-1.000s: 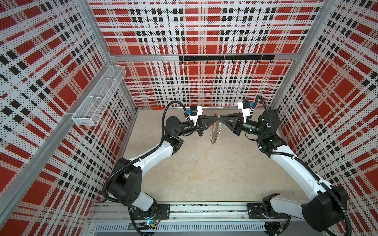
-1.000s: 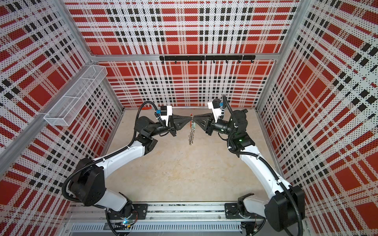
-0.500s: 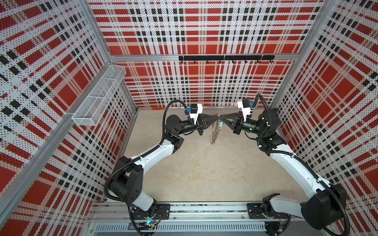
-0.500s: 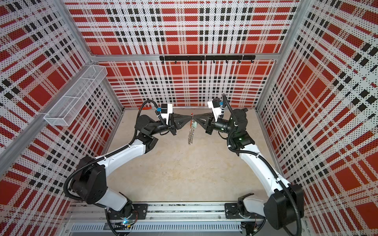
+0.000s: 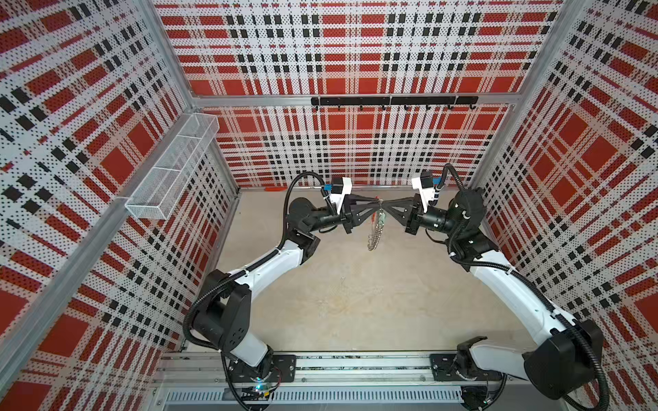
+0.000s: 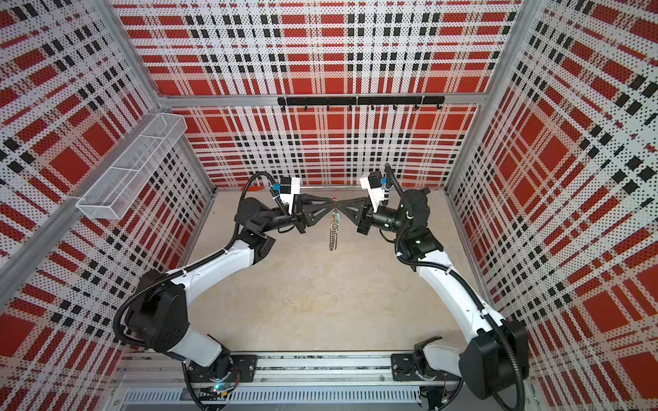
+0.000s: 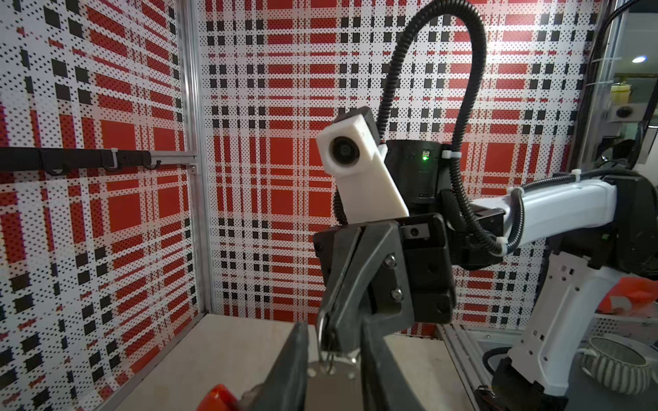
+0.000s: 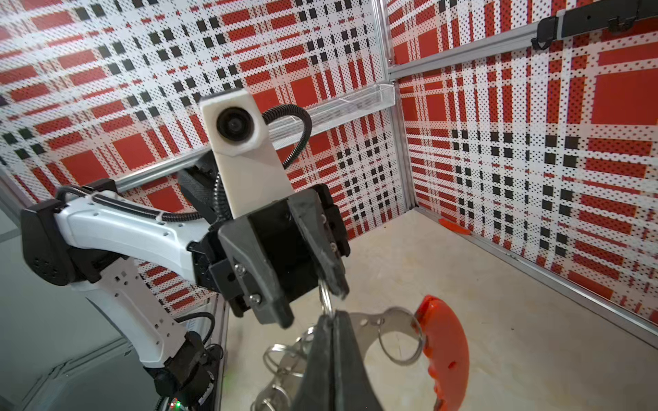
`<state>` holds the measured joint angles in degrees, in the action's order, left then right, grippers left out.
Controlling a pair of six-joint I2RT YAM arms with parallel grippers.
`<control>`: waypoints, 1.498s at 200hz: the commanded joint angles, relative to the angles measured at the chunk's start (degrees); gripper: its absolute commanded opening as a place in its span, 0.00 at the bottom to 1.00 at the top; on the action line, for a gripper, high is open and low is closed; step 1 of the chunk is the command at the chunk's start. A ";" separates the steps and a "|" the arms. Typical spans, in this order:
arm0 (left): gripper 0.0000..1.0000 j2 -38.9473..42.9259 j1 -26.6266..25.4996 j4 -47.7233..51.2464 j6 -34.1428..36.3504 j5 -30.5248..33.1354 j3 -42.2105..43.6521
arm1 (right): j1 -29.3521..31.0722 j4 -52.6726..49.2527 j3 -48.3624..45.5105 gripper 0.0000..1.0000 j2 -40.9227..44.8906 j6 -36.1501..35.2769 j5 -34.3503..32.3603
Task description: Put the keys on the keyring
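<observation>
Saw the left hand [image 5: 376,204] and the right hand [image 5: 387,205] tip to tip, high over the bench [image 5: 356,302], in both top views. Saw the keyring [image 5: 374,231] hanging straight down from the meeting tips, clear of the bench. Could not judge the gap of either hand from up there. Could not pick out the keys among the wire loops [image 5: 373,242].

Looked through the left wrist view next. Found the left hand [image 7: 333,325] parted a little, gripping nothing, with the tip of the right hand [image 7: 336,343] poking in between its two fingers. Spotted a flat silver bit [image 7: 333,368] of the keyring right at that tip, and the red part [image 7: 218,398] off to one side.

Looked through the right wrist view last. Found the right hand [image 8: 333,320] squeezed tight on the keyring [image 8: 391,316], with one small loop [image 8: 325,302] sticking out past the tip. Found the left hand [image 8: 310,306] parted, one finger [image 8: 333,274] right beside that loop. Saw the red part [image 8: 445,352] curving away, up in the air.
</observation>
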<state>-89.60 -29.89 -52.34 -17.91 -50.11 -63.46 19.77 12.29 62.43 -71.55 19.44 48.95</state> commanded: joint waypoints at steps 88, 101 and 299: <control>0.30 8.92 1.85 30.80 36.97 -3.36 -1.00 | 3.43 -32.77 9.91 0.00 3.79 -38.62 -17.90; 0.29 8.59 1.72 33.97 38.77 -3.10 -2.24 | 3.36 -33.55 10.40 0.00 3.79 -39.47 -17.28; 0.22 1.85 -1.24 46.79 44.47 -3.77 -12.86 | 6.14 -35.94 11.57 0.00 2.25 -40.23 -15.46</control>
<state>-86.96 -30.94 -6.70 26.02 -53.21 -73.69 25.43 -24.21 71.72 -69.45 -19.14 32.69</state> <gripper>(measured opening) 0.224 0.048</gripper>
